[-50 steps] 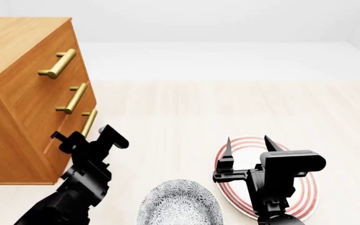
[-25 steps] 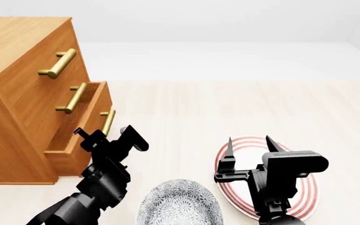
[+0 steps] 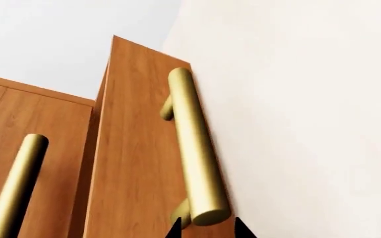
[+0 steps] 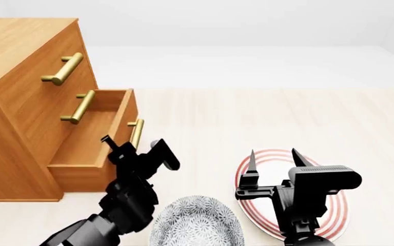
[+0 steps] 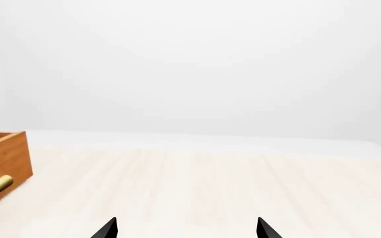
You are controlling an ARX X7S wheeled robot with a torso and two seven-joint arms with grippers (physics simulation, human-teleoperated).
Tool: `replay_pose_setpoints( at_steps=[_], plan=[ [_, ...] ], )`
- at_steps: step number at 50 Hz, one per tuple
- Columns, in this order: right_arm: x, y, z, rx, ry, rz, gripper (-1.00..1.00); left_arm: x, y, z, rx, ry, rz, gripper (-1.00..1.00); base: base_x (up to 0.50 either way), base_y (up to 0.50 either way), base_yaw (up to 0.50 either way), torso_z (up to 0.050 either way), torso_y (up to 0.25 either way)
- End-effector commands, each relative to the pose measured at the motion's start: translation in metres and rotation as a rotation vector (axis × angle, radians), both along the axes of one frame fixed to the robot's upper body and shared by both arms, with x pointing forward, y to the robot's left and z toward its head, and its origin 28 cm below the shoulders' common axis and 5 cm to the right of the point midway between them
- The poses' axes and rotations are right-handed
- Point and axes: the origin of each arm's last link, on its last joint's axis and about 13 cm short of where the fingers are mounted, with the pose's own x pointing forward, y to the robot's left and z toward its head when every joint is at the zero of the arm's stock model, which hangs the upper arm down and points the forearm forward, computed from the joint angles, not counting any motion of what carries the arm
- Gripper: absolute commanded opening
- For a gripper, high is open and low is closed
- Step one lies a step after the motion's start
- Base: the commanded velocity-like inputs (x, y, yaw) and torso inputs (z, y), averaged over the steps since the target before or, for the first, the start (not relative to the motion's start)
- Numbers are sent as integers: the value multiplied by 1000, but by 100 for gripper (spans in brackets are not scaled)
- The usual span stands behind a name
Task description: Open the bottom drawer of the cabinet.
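The orange-brown cabinet [image 4: 19, 46] stands at the left. Its bottom drawer [image 4: 91, 138] is pulled well out and its shallow box looks empty. My left gripper [image 4: 137, 148] is at the lower end of the drawer's brass bar handle [image 4: 136, 132]. In the left wrist view the handle [image 3: 190, 144] runs along the drawer front [image 3: 131, 148], and the left gripper [image 3: 208, 230] has its two tips close on either side of the handle's near end. My right gripper [image 4: 272, 154] is open and empty above the plate. The right wrist view shows the drawer's corner [image 5: 2, 156].
A red-striped white plate [image 4: 337, 210] lies on the floor under the right arm. A grey patterned bowl [image 4: 195, 223] sits between the two arms. The two upper drawers stay shut, the middle one's handle [image 4: 80, 106] just above the open drawer. Pale wood floor runs ahead to a white wall.
The bottom drawer has slid out of the cabinet, from shut to well open. My left gripper moved right with its handle. The right arm has barely moved.
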Motion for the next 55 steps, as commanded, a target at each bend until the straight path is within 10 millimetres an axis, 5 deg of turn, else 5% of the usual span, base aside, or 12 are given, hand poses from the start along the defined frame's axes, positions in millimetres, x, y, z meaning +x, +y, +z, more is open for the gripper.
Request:
replay_pose_setpoints(
  at_steps=[1,8,9,31,43,55],
  plan=[
    [0,0,-1,3,3,0,100,-5,-22,-1,-19,-64,-1,-100,-20,0,6,10,11],
    [0,0,0,3,2,0,100,-8,-25,1,-25,-62,-32,-100,-22,0,6,4,11],
    [0,0,0,2,1,-1,100,-9,-26,2,-35,-53,-41,100,-23,0,7,10,11],
    [1,0,0,5,1,0,100,-19,-30,21,-59,-80,-98,100,0,0,0,0,0],
    [1,1,-1,8,1,5,100,-16,-16,103,-352,-238,-42,100,0,0,0,0,0],
    [1,2,0,6,1,7,100,11,3,122,-656,-218,120,100,0,0,0,0,0]
  ],
)
